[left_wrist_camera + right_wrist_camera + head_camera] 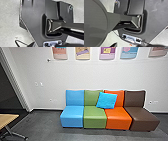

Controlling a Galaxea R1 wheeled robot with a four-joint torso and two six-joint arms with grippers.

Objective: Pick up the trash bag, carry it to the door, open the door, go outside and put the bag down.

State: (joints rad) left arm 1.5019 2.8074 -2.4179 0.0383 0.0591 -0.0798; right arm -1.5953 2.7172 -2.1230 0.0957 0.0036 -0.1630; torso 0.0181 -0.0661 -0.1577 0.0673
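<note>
It cannot be told whether the left claw (50, 45) or the right claw (134, 45) is clenched or released, nor where the trash bag is. At near left a pale wooden surface (7, 119) on grey metal legs juts over the dark grey floor (47, 124). Beyond stand four joined seats, blue (72, 115), green (94, 118), orange (118, 118) and brown (142, 117), with a bright blue square cushion (106, 100) leaning across the green and orange backs. Farther, colourful posters (107, 52) line the white wall (75, 74).
</note>
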